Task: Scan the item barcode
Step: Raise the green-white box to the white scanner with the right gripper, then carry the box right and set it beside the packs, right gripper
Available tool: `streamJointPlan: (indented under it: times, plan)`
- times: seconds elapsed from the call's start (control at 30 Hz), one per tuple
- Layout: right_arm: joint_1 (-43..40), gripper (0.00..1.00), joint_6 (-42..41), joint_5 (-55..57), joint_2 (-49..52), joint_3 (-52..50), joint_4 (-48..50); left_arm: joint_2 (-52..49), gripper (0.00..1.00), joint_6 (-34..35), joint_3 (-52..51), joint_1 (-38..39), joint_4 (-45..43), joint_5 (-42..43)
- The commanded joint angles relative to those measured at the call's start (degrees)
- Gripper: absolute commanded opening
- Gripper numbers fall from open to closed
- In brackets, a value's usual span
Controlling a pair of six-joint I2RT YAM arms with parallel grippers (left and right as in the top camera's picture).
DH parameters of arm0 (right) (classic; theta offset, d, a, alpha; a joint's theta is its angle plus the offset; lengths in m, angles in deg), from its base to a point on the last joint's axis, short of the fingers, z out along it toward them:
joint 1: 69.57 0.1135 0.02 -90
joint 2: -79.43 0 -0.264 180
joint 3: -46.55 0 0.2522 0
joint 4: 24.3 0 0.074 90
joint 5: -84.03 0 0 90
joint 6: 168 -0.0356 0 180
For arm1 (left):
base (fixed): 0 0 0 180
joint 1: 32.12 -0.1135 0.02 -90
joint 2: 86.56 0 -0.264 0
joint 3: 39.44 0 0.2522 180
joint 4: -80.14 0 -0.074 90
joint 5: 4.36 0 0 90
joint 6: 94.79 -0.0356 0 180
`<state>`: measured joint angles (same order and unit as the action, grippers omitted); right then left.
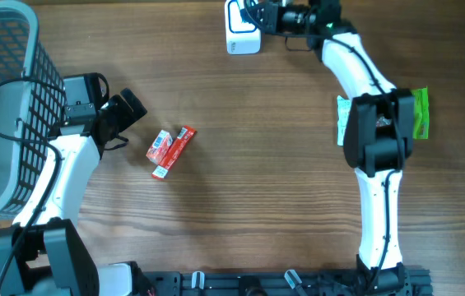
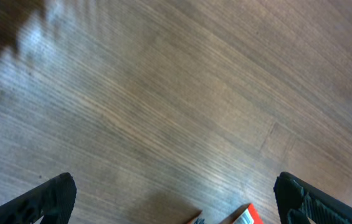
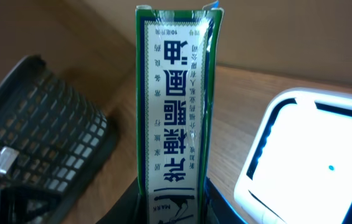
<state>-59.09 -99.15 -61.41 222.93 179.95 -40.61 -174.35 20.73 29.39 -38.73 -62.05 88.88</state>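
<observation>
Right wrist view: the right gripper (image 3: pixel 172 208) pinches a green box (image 3: pixel 174 106) upright, just beside the white scanner (image 3: pixel 313 162). Overhead, the left gripper (image 1: pixel 131 113) hangs spread wide near red packets (image 1: pixel 170 150) on the table (image 1: pixel 257 181).

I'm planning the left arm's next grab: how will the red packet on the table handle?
The red packet looks like a small, thin carton, so it is probably light and stiff. It lies flat, so it likely won't roll, but a push may slide it across the smooth table.
</observation>
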Motion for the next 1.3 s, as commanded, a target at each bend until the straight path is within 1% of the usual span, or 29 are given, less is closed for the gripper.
streamJointPlan:
  times: [0.0, 0.07, 0.13, 0.2, 0.27, 0.5, 0.7, 0.77, 0.8, 0.87, 0.93, 1.0, 1.1, 1.23, 1.27]
  plan:
    - [0.59, 0.18, -11.78, -2.89, 4.7, 0.87, 4.5, 0.79, 1.0, -1.14, 0.11, -0.26, -0.17, -0.33]
    - [0.52, 0.18, -15.08, -2.86, 6.75, 0.87, 6.51, 0.79, 1.0, -1.14, 0.11, -0.26, -0.17, -0.33]
    - [0.52, 0.18, -15.41, -2.64, 7.72, 0.83, 7.17, 0.79, 1.0, -1.14, 0.11, -0.26, -0.17, -0.33]
    - [0.52, 0.18, -16.79, -2.45, 7.8, 0.83, 7.76, 0.79, 1.0, -1.11, 0.11, -0.26, -0.17, -0.33]
    - [0.52, 0.18, -21.05, -1.22, 7.8, 0.83, 8.33, 0.79, 1.0, -1.11, 0.11, -0.26, -0.17, -0.33]
    - [0.52, 0.18, -27.15, -1.05, 7.78, 0.83, 10.75, 0.79, 1.0, -1.14, 0.11, -0.26, -0.17, -0.33]
    - [0.52, 0.17, -27.04, -3.39, 5.51, 0.83, 11.26, 0.79, 1.0, -1.14, 0.11, -0.26, -0.17, -0.33]
    - [0.52, 0.15, -25.9, -3.93, 3.63, 0.83, 9.35, 0.79, 1.0, -1.14, 0.11, -0.26, -0.17, -0.33]
    - [0.52, 0.15, -24.13, -3.28, 2.34, 0.83, 7.54, 0.79, 1.0, -1.11, 0.11, -0.26, -0.17, -0.33]
    - [0.52, 0.15, -20.22, -0.57, -1.27, 0.83, 0.5, 0.79, 1.0, -1.11, 0.11, -0.26, -0.17, -0.33]
    - [0.52, 0.15, -13.35, 1.62, -5.75, 0.83, -8.33, 0.79, 1.0, -1.11, 0.11, -0.26, -0.17, -0.33]
    - [0.52, 0.16, -6.34, 0.22, -11.04, 0.83, -15.93, 0.79, 1.0, -1.11, 0.11, -0.26, -0.17, -0.33]
    - [0.46, 0.16, -0.59, -5.2, -17.97, 0.83, -25.55, 0.79, 1.0, -1.14, 0.11, -0.26, -0.17, -0.33]
    - [-0.46, 0.17, 10.12, -3.58, -24.65, 0.83, -42.05, 0.79, 1.0, -1.11, 0.11, -0.26, -0.17, -0.33]
    - [-0.81, 0.19, 13.07, -2.08, -26.14, 0.83, -46.9, 0.79, 1.0, -1.14, 0.11, -0.26, -0.17, -0.33]
